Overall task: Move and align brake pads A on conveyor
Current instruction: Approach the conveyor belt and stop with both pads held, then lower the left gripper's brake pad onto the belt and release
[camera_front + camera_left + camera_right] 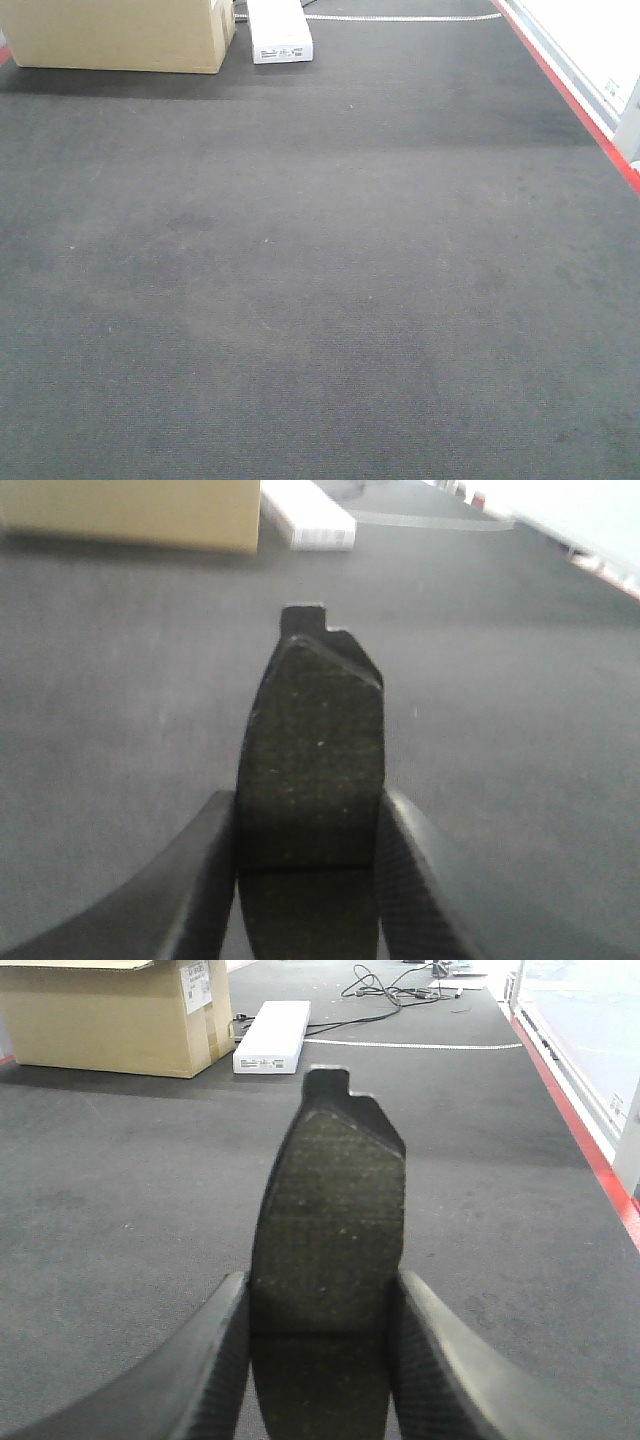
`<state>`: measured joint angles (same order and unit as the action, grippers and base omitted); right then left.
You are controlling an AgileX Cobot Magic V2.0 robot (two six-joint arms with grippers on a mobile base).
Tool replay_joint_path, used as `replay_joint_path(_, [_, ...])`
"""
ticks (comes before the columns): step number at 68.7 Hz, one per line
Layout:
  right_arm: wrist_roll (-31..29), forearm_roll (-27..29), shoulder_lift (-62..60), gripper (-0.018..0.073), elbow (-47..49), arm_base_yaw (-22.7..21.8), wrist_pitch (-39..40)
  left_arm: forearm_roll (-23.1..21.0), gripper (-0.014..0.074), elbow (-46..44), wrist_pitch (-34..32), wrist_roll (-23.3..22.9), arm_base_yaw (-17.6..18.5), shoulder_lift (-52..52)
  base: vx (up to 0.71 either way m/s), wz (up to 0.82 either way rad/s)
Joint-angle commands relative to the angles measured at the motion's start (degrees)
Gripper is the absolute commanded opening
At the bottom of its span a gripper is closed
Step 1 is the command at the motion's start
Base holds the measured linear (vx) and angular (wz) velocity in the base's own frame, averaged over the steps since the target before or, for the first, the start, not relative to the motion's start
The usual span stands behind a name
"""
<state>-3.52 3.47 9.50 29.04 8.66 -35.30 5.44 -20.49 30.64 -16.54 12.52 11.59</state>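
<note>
Each wrist view shows one dark grey brake pad held lengthwise between the fingers, its tabbed end pointing away from me. My left gripper [308,825] is shut on a brake pad [315,750], with its groove crossing at the fingers. My right gripper [325,1305] is shut on another brake pad [335,1210] in the same way. Both pads hang above the dark charcoal conveyor [320,300], whose red edge strip [575,105] runs along the right. In the front-facing view neither gripper nor any pad appears.
A cardboard box [120,35] stands at the far left of the belt, with a flat white box [278,32] beside it. Cables [400,985] lie beyond them. A pale wall panel [590,40] borders the red strip on the right.
</note>
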Motion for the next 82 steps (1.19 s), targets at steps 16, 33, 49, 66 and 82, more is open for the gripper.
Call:
replay_joint_path(16, [-0.3, -0.2, 0.7, -0.0005, 1.6, 0.2, 5.6, 8.4, 0.0004, -10.5, -3.0, -6.5, 0.3, 27.2, 0.0, 0.0])
replay_joint_path(33, [-0.3, -0.2, 0.7, -0.0005, 1.6, 0.2, 5.6, 14.7, 0.001, -16.5, -5.1, -12.6, 0.3, 49.9, 0.0, 0.0])
replay_joint_path(49, [-0.3, -0.2, 0.7, -0.0005, 1.6, 0.2, 5.6, 14.8, 0.0035, -24.4, -3.3, -12.7, 0.2, 66.8, 0.0, 0.0])
replay_joint_path(66, [-0.3, -0.2, 0.7, -0.0005, 1.6, 0.2, 5.6, 15.0, 0.0106, -31.0, -2.9, -12.7, 0.1, 79.0, 0.0, 0.0])
replay_joint_path(82, [-0.3, -0.2, 0.7, -0.0005, 1.6, 0.2, 5.6, 15.0, 0.0323, -37.1, 1.1, -12.7, 0.1, 86.2, 0.0, 0.0])
